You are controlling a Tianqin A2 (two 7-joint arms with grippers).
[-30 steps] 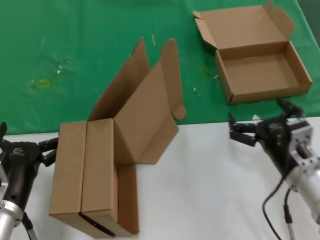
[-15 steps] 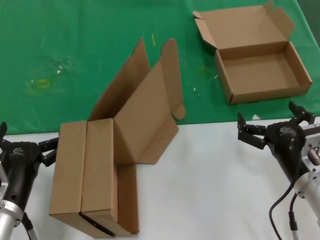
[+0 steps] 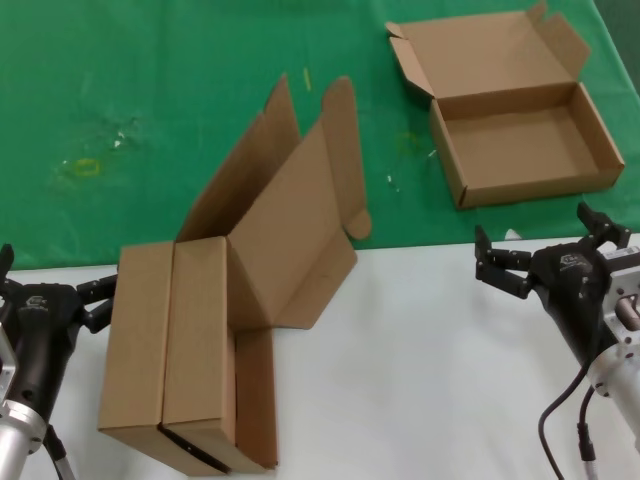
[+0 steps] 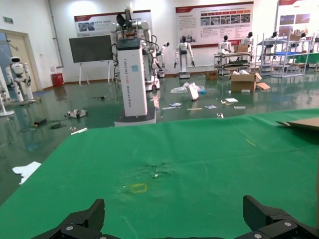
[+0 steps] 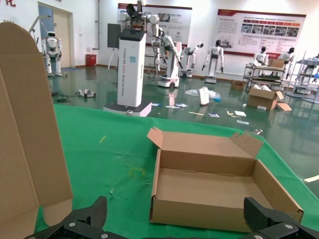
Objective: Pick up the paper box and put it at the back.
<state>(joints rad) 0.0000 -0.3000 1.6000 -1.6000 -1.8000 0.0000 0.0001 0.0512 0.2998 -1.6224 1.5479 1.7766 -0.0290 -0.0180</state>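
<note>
Three brown paper boxes show in the head view. One open paper box [image 3: 520,130] lies on the green cloth at the back [image 3: 160,80], at the far right; the right wrist view shows that box [image 5: 214,194] just ahead. Two more boxes [image 3: 170,340] stand side by side on the white surface [image 3: 420,380], their lids [image 3: 290,220] raised over the cloth's edge. My right gripper [image 3: 540,238] is open and empty, just short of the open box. My left gripper [image 3: 50,285] is open beside the left box, touching nothing. Each wrist view shows its own gripper, left [image 4: 174,219] and right [image 5: 175,219], empty.
A raised cardboard lid [image 5: 30,124] fills one side of the right wrist view. The green cloth [image 4: 174,164] carries a yellowish mark [image 3: 85,167] and white specks at its left. Beyond the table lies a hall with robots and shelves.
My right gripper drew back from the open box, toward the right and nearer to me, then stayed still. The left arm and all boxes have not moved.
</note>
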